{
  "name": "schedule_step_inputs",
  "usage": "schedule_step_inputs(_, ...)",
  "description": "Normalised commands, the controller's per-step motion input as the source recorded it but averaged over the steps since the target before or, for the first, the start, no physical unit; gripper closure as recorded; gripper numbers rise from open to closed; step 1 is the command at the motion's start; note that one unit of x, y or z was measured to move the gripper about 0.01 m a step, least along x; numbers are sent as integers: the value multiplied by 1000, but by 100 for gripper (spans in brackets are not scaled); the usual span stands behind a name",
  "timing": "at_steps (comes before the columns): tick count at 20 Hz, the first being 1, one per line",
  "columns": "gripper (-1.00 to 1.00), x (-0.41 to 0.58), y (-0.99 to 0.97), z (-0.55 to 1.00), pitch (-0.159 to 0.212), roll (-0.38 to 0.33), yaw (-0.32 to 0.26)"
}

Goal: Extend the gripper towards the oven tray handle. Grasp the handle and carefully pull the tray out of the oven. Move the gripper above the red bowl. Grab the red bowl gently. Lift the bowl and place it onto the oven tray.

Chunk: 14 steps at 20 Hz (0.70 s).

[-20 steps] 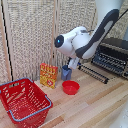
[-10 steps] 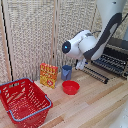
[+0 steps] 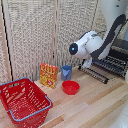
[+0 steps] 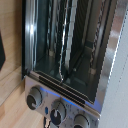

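Fingers cannot be made out in either view, so whether they are parted or clenched cannot be told; the gripper [image 3: 88, 63] is hanging just above the outer end of the tray [image 3: 102, 70]. Going from the exterior view's left, a red mesh basket [image 3: 25, 100] is sitting at the near corner of the wooden surface [image 3: 95, 107], then an orange box [image 3: 48, 75] and a blue cup [image 3: 66, 72] are standing near the back edge. The red bowl [image 3: 71, 87] is resting just in front of the cup, well apart from the tray. The oven [image 3: 118, 59] is standing at the right, the tray projecting from it. The wrist view is showing the oven's [image 4: 65, 55] cavity and knobs [image 4: 57, 111].
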Motion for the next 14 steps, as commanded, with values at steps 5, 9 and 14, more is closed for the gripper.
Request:
schedule_step_inputs(5, -100, 1, -569, -56, -65, -25, -37)
schedule_step_inputs(9, -100, -36, -787, -341, -44, 82, -43)
schedule_step_inputs(14, -100, -10, -779, -203, -21, 75, -5)
